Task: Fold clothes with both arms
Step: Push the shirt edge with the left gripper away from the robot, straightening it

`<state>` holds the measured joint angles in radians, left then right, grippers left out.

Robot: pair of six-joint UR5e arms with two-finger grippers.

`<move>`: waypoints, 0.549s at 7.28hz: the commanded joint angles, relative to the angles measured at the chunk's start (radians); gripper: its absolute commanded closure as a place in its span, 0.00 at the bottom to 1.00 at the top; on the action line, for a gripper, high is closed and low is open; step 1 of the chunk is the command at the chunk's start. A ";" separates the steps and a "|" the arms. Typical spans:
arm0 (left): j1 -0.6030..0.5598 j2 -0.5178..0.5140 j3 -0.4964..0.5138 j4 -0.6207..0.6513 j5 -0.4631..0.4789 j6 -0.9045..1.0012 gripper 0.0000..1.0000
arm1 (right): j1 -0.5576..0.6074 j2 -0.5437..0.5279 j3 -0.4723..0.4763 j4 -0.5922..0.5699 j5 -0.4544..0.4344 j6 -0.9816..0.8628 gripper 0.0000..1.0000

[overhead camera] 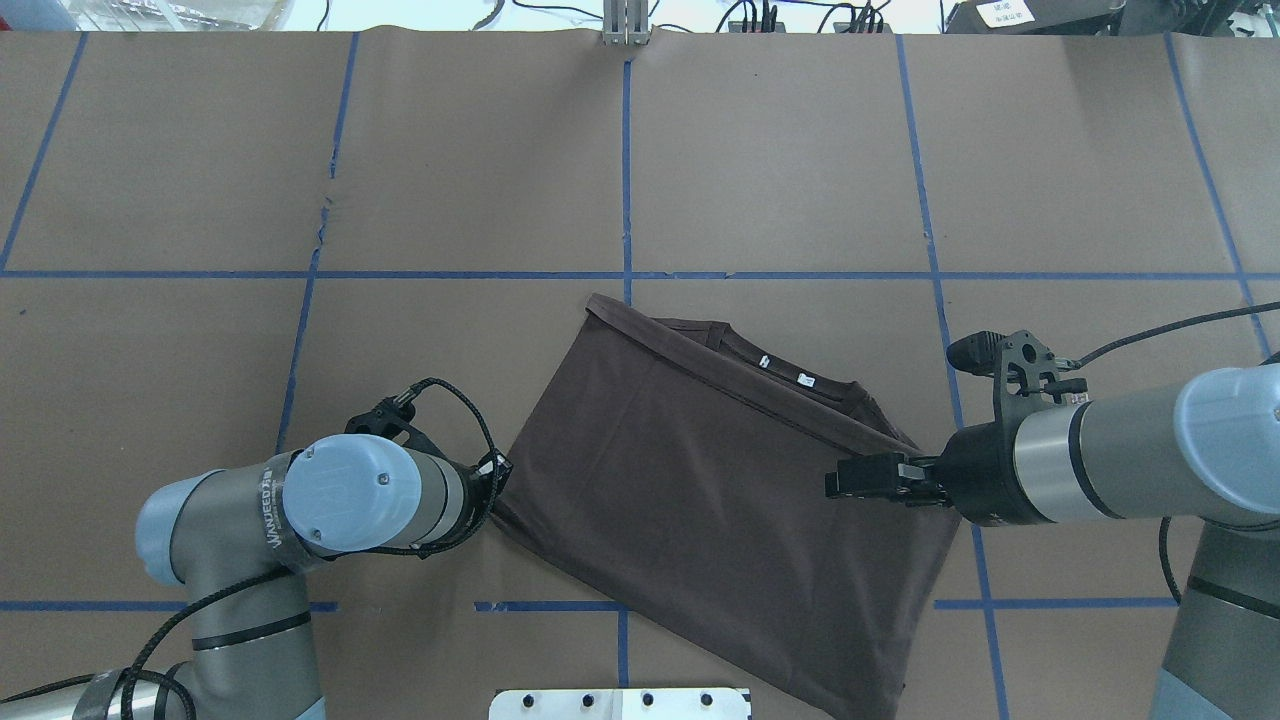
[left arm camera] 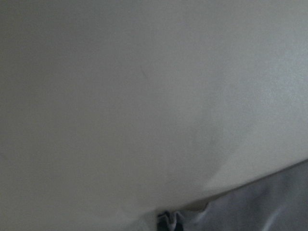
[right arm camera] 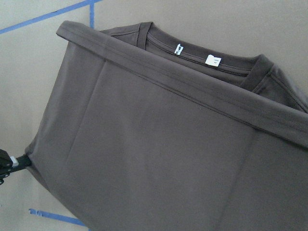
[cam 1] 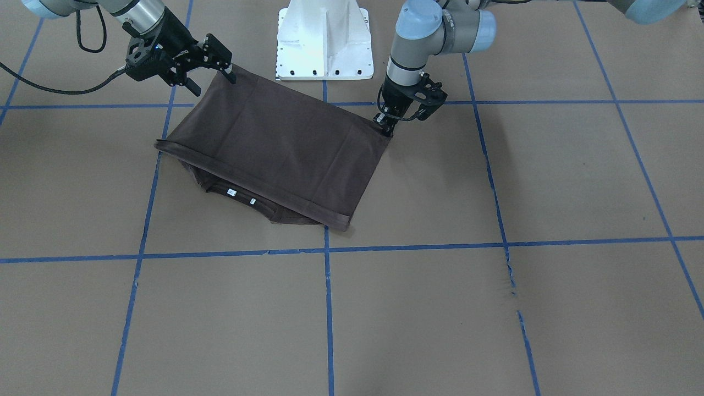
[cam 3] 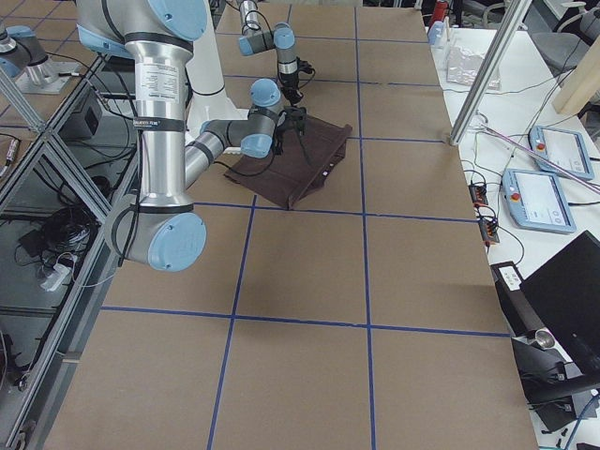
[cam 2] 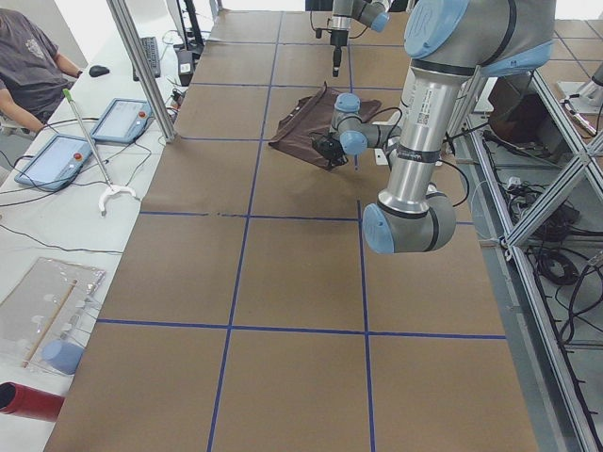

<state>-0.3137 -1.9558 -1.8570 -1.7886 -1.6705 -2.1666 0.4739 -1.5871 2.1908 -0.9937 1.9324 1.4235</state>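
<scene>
The dark brown T-shirt lies folded on the brown table, its hem band laid just short of the collar and white neck tags. My left gripper is down at table level, shut on one corner of the fold, which is drawn to a point. In the overhead view the wrist hides its fingers. My right gripper hovers above the other end of the fold with its fingers apart and nothing between them.
The white pedestal base stands close behind the shirt. Blue tape lines grid the table. A seated person and two tablets are at a side bench.
</scene>
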 commanded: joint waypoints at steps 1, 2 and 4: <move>-0.060 0.000 0.002 0.008 0.000 0.040 1.00 | 0.002 -0.001 0.001 0.001 -0.001 0.000 0.00; -0.117 0.000 0.024 0.008 0.001 0.113 1.00 | 0.002 -0.007 0.001 0.000 -0.003 0.000 0.00; -0.232 -0.078 0.146 -0.012 0.001 0.232 1.00 | 0.002 -0.005 0.001 0.001 -0.007 0.000 0.00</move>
<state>-0.4730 -1.9782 -1.7916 -1.7879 -1.6692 -2.0046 0.4754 -1.5918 2.1919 -0.9929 1.9276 1.4236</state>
